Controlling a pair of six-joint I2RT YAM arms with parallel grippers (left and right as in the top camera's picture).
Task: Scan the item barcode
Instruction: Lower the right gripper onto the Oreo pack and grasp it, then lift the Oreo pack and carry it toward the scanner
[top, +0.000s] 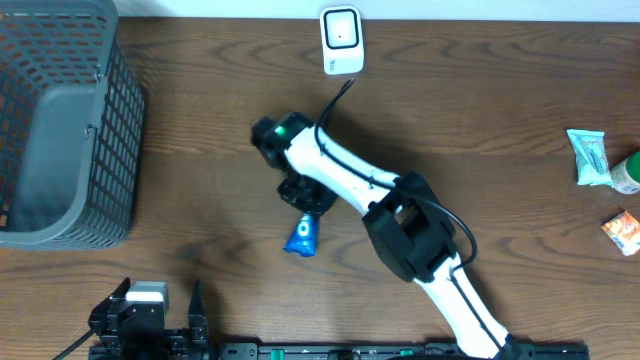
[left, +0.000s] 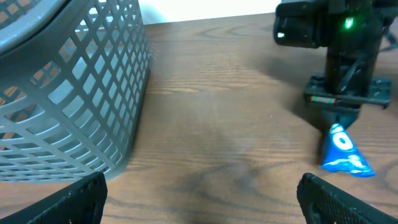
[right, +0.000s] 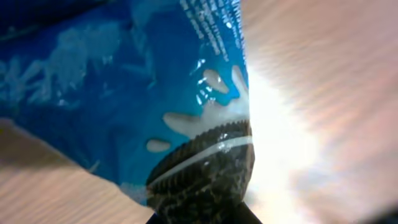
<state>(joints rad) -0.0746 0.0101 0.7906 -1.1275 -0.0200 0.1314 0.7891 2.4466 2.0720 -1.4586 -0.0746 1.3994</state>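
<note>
The item, a blue cookie packet, lies on the wooden table near the middle, its upper end under my right gripper. In the right wrist view the packet fills much of the left and middle, and its cookie-printed end is pinched in the shut right gripper at the bottom edge. No barcode shows on the visible face. A white scanner stands at the table's far edge, above the packet. My left gripper is wide open over bare wood at the near left, with the packet ahead to its right.
A grey mesh basket fills the far left corner and looms at the left of the left wrist view as the basket wall. At the right edge lie a green-white pouch, a green bottle and an orange packet.
</note>
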